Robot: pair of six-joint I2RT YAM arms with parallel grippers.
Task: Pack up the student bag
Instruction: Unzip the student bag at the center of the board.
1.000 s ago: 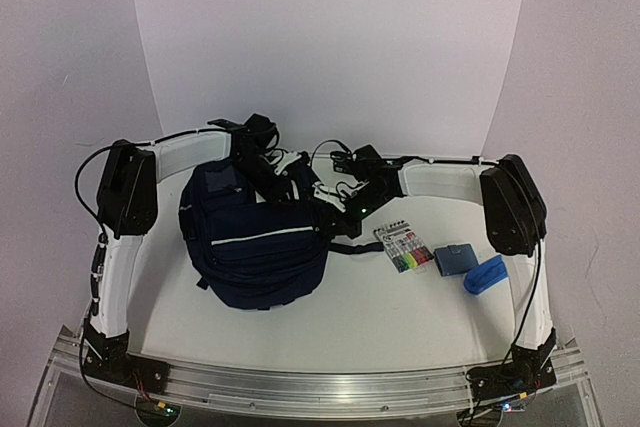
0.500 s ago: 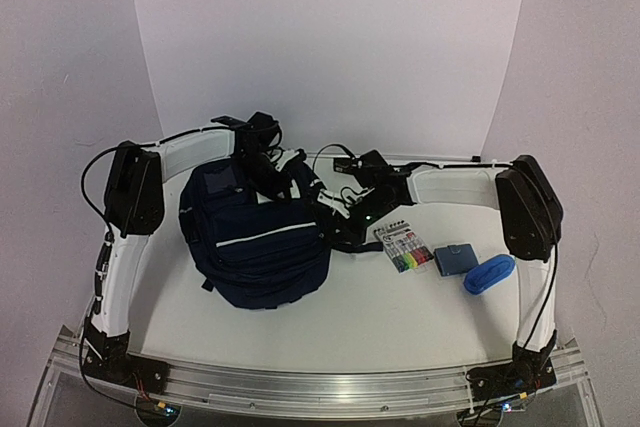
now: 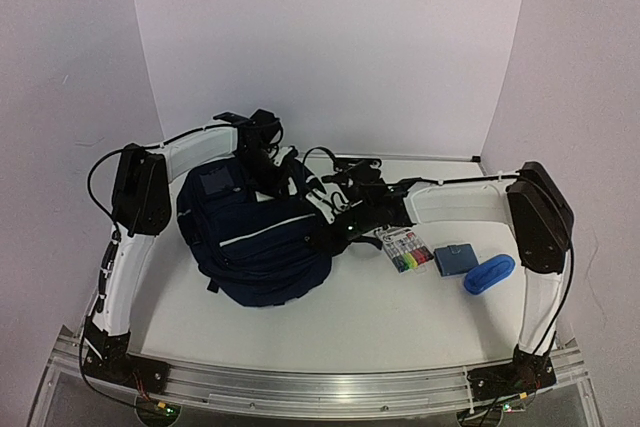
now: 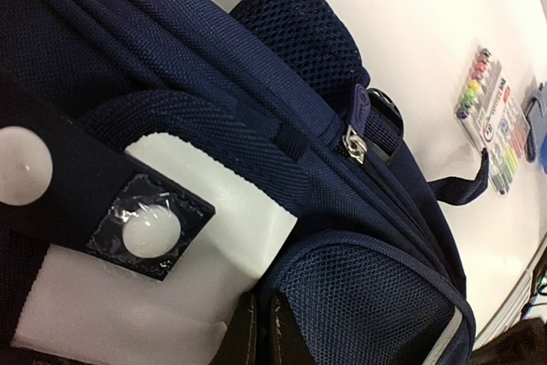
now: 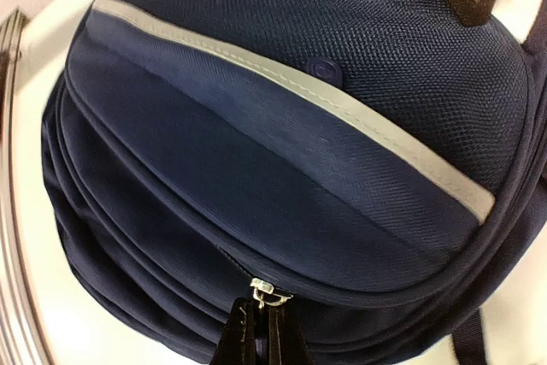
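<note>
student bag (image 3: 255, 247), a large navy-blue fabric backpack with thin white stripes, lies directly under both grippers. right gripper (image 5: 256, 314) is clenched on the small silver metal zip pull (image 5: 267, 290). left gripper (image 4: 261, 326) is clamped shut beside the white rectangular patch (image 4: 205, 237), can't tell if it pinches fabric. step looks like unzipping: next the right should drag the pull along its track while the left braces.

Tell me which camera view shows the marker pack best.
Top external: the marker pack lies flat on the table, almost fully in view, right of the student bag. The left wrist view catches it obliquely at the right edge, blurred. The right wrist view shows only the bag.
</note>
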